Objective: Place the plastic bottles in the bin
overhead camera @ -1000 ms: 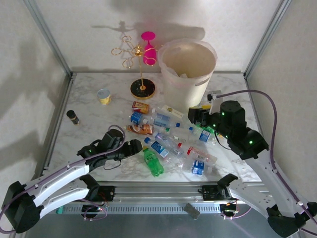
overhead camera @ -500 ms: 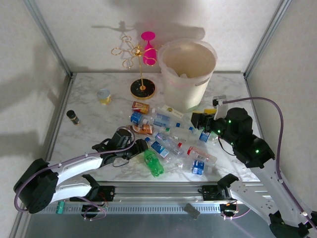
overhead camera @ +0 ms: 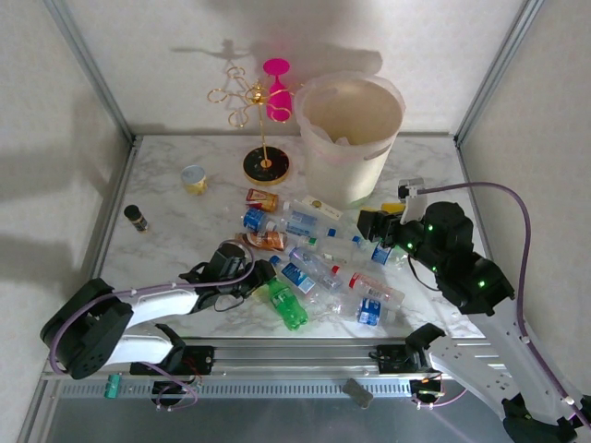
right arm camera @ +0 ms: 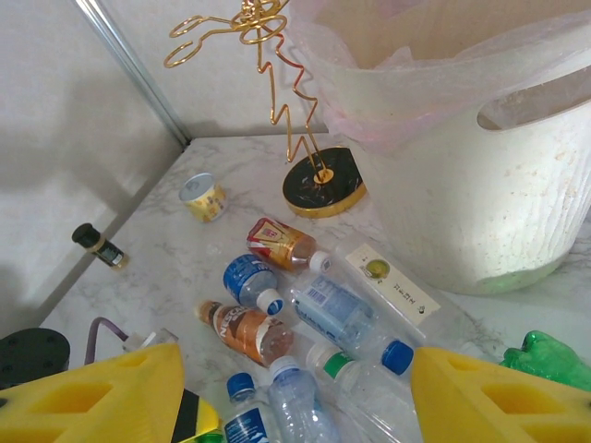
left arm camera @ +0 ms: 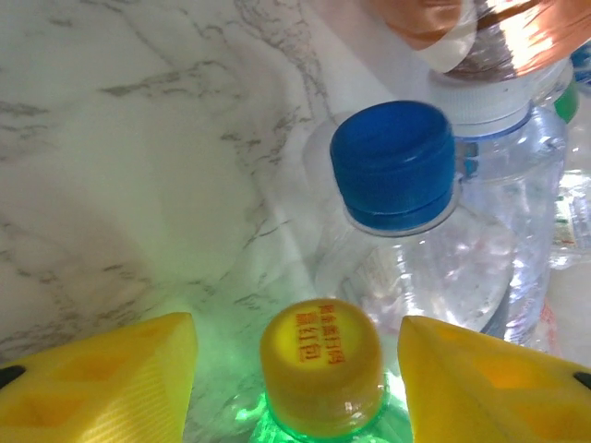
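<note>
**Left wrist close-up: pincer astride a yellow cap, nothing gripped**

Left gripper stands partly open. Its yellow fingers sit one on each side of the yellow cap of a green bottle, with a gap showing on both sides, so nothing is held. Just beyond that cap lies a clear bottle with a blue cap. Past it is the body of a brown-labelled bottle. All three lie on the marble table.

Seen from the top external camera, this gripper sits low at the left edge of the heap of plastic bottles. They lie loose on the middle of the table, in front of the bin and outside it. The bin stands upright at the back, right of centre, with its liner folded over the rim.

Right gripper hangs over the right side of the heap, jaws wide and nothing between them.

Farther out, a gold wire stand carries a pink glass. A yellow cup and a dark vial stand on the left of the table.
</note>
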